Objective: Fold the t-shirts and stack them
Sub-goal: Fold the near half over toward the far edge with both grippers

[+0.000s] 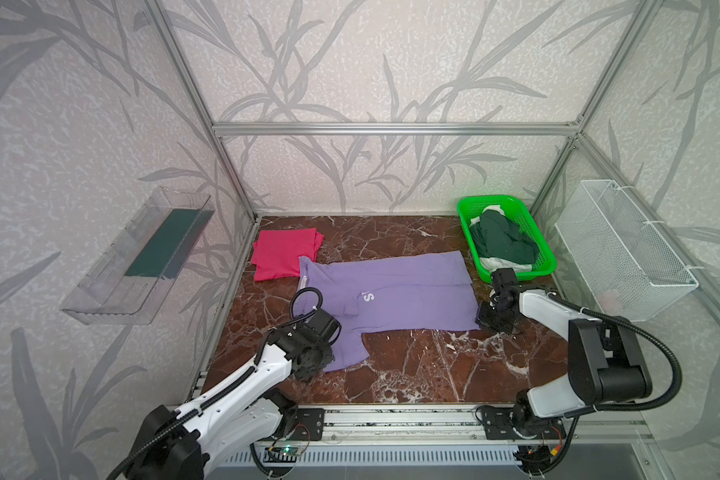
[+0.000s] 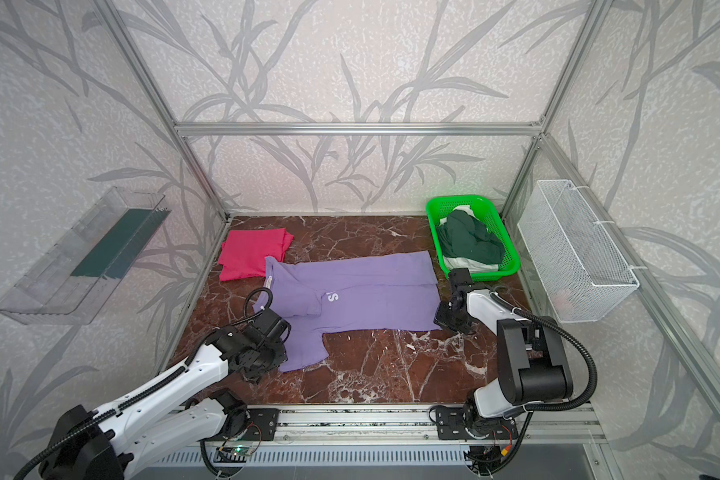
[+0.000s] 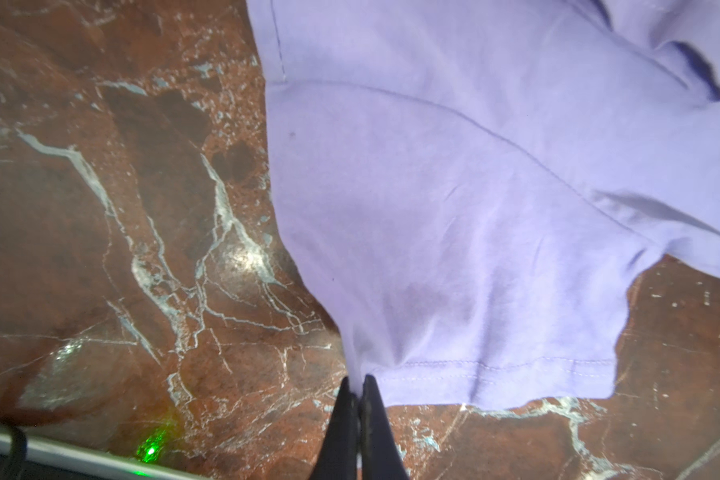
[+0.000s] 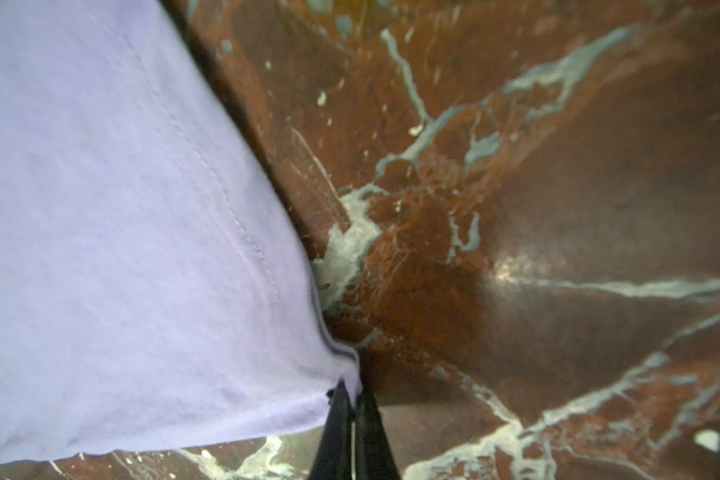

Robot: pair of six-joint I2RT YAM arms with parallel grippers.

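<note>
A lavender t-shirt (image 1: pixel 391 291) (image 2: pixel 371 291) with white lettering lies spread across the middle of the marble table (image 1: pixel 412 365), partly folded, one sleeve pointing toward the front. My left gripper (image 3: pixel 357 384) (image 1: pixel 319 368) is shut on the hem corner of that sleeve (image 3: pixel 454 249). My right gripper (image 4: pixel 352 392) (image 1: pixel 484 324) is shut on the shirt's near right bottom corner (image 4: pixel 121 249). A folded magenta t-shirt (image 1: pixel 283 253) (image 2: pixel 252 251) lies at the back left, its edge under the lavender collar.
A green mesh basket (image 1: pixel 491 200) at the back right holds a dark green garment (image 1: pixel 504 241) over a white one. A white wire basket (image 1: pixel 624 249) hangs on the right wall and a clear tray (image 1: pixel 142 257) on the left wall. Aluminium frame posts border the table.
</note>
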